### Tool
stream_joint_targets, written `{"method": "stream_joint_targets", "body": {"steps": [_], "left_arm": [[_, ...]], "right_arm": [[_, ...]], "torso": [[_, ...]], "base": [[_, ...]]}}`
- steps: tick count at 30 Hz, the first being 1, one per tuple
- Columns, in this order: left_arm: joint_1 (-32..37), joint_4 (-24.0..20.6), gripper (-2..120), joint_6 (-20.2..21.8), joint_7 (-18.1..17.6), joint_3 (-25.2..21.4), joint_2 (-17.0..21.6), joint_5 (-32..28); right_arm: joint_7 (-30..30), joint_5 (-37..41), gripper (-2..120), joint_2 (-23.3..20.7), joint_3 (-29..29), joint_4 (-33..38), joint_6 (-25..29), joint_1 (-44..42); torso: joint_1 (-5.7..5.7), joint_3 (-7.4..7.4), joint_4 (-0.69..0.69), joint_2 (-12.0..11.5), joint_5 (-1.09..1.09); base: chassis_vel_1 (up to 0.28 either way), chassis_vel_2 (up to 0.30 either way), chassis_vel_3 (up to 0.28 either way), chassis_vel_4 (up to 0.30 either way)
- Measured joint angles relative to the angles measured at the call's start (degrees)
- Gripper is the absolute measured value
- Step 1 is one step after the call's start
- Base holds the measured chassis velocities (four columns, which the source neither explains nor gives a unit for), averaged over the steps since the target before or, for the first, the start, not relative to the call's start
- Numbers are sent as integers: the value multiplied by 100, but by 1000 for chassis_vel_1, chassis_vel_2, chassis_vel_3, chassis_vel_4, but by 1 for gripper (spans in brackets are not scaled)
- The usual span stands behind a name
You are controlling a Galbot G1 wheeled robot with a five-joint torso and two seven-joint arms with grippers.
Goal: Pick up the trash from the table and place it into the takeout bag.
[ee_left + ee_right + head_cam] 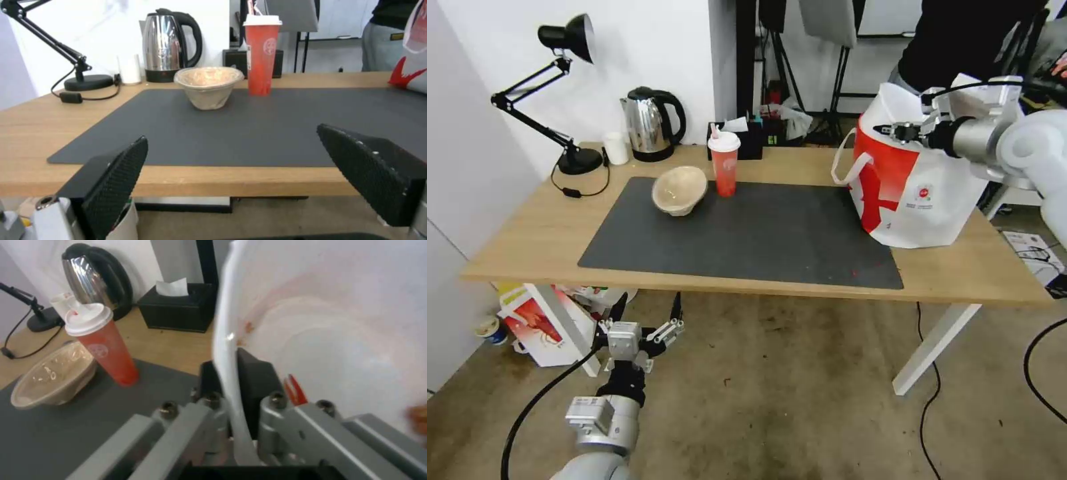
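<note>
My right gripper point(229, 376) is shut on the rim of the red-and-white takeout bag. In the head view the bag point(914, 193) stands at the table's right end. Near the back of the dark mat point(747, 233) lies the tan pulp bowl point(679, 190), tilted, with the red cup with white lid point(724, 167) upright just right of it. Both also appear in the left wrist view, the bowl point(208, 86) and cup point(261, 53). My left gripper point(648, 310) is held open in front of the table's front edge point(694, 283).
Along the back of the table stand a black desk lamp point(560, 93), a small white cup point(616, 148), a steel kettle point(650, 123) and a black tissue box point(747, 137). A smaller white bag point(540, 327) sits on the floor under the left end. Cables trail on the floor at right.
</note>
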Motion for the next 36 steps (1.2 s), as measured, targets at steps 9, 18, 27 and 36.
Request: {"method": "stream_joint_targets", "body": {"steps": [9, 18, 27, 36], "left_arm": [[16, -24, 94, -10, 5, 16, -2, 8], [36, -53, 93, -23, 9, 19, -3, 17], [66, -104, 93, -19, 12, 12, -2, 17], [76, -134, 93, -13, 12, 15, -2, 22]], "right_arm": [[60, 25, 36, -109, 60, 59, -1, -31], [218, 171, 65, -123, 62, 128, -1, 28], [237, 171, 98, -204, 60, 164, -1, 34], [242, 171, 100, -255, 90, 191, -1, -4]], "torso": [[0, 0, 0, 0, 0], [0, 0, 0, 0, 0], [0, 0, 0, 0, 0], [0, 0, 0, 0, 0]], "base": [[0, 0, 0, 0], [0, 0, 0, 0], [0, 0, 0, 0], [0, 0, 0, 0]]}}
